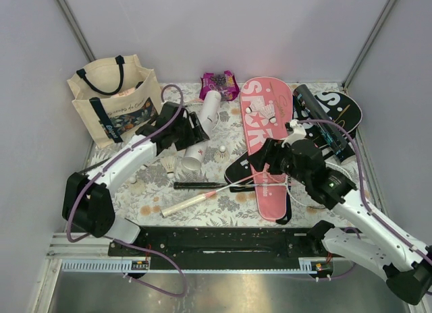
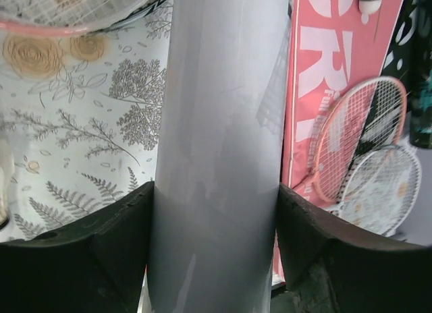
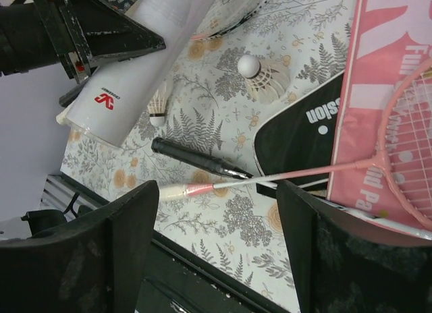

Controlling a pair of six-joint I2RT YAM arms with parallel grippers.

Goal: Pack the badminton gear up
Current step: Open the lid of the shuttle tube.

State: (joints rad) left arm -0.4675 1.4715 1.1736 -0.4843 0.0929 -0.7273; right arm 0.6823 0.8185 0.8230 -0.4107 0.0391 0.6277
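Observation:
My left gripper (image 1: 191, 132) is shut on a long white tube (image 1: 204, 124) that it holds tilted above the floral cloth; in the left wrist view the tube (image 2: 216, 124) fills the gap between the fingers. My right gripper (image 1: 268, 155) is open and empty, hovering over the pink SPORT cover (image 1: 264, 134) and the black cover's end (image 1: 239, 170). In the right wrist view the gripper (image 3: 216, 212) is above a pink racket's shaft (image 3: 290, 173) and a black racket handle (image 3: 196, 158). Shuttlecocks lie by the tube (image 1: 223, 151), (image 1: 169, 166) and on the pink cover (image 1: 271, 112). A black tube (image 1: 322, 119) lies on the other black cover (image 1: 341, 110).
A cream tote (image 1: 111, 100) with navy handles stands at the back left. A purple-pink snack packet (image 1: 219, 83) lies at the back. Racket heads (image 2: 358, 137) overlap by the pink cover. The table's black front rail (image 1: 216, 242) runs along the near edge.

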